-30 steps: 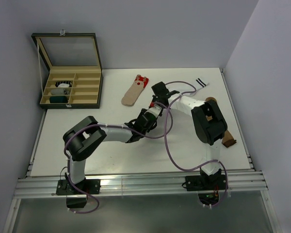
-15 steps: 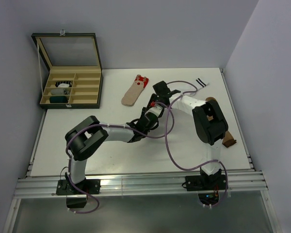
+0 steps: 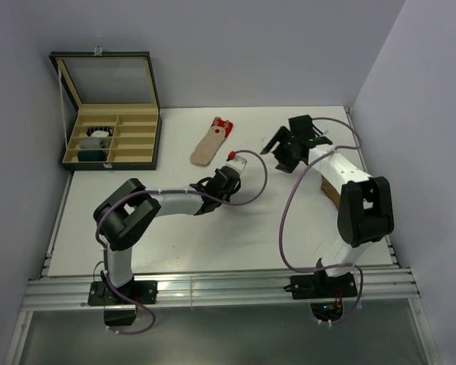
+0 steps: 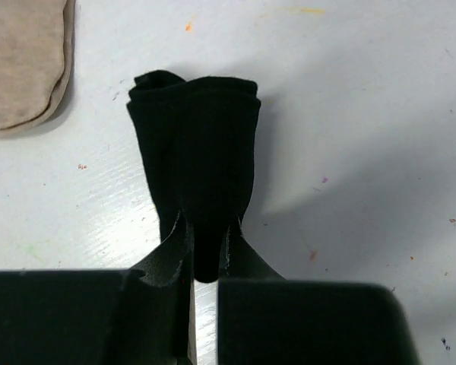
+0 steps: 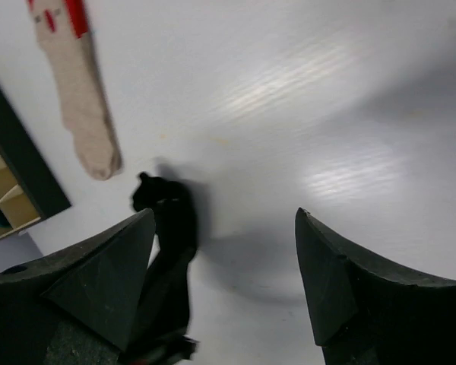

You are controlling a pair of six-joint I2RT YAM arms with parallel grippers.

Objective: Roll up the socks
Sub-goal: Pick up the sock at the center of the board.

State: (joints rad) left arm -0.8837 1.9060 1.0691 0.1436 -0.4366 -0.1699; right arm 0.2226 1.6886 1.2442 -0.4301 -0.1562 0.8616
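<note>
The left tool point(image 4: 205, 251) grips the bundled black fabric sock point(image 4: 197, 144), the right tool point(image 5: 224, 217) hangs open, and the flat beige red-cuffed sock point(image 3: 210, 142) lies unrolled.

Open compartmented box point(image 3: 110, 162) at white table's point(image 3: 175, 243) far-left corner.

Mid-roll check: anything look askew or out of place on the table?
Nothing spilled or damaged. The one untidy thing: the black sock, pinched at one end in the left gripper, is a loose bundle whose layers fan apart at its free end. The beige sock lies flat, unrolled, nearby.
</note>
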